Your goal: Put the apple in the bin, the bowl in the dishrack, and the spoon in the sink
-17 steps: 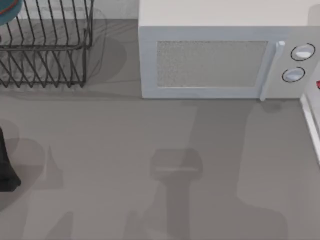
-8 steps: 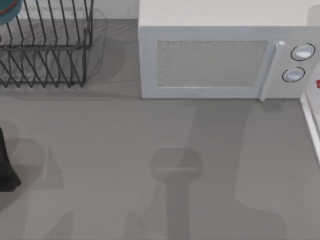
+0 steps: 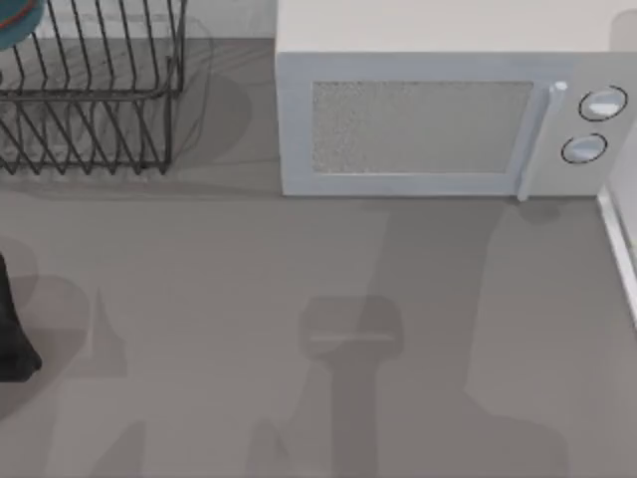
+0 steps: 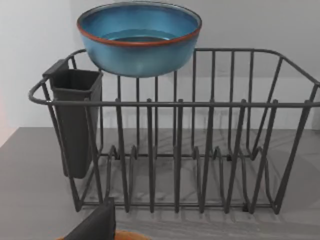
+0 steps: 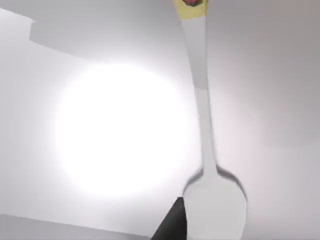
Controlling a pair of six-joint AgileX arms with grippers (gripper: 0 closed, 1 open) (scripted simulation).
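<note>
Gone since a second ago: the small red speck at the top view's right edge beside the microwave (image 3: 438, 110); a small yellow patch now shows lower on that edge.
From above, the bowl (image 3: 18, 18) sits in the thin-wire dishrack (image 3: 95, 95), left of the microwave. Left wrist: glossy blue bowl (image 4: 139, 37) perches on the rack's (image 4: 175, 150) rim; fingers, cannot tell. Right wrist: smooth pale spoon (image 5: 207, 150) over white; grip unclear. Apple's step can't be judged.
</note>
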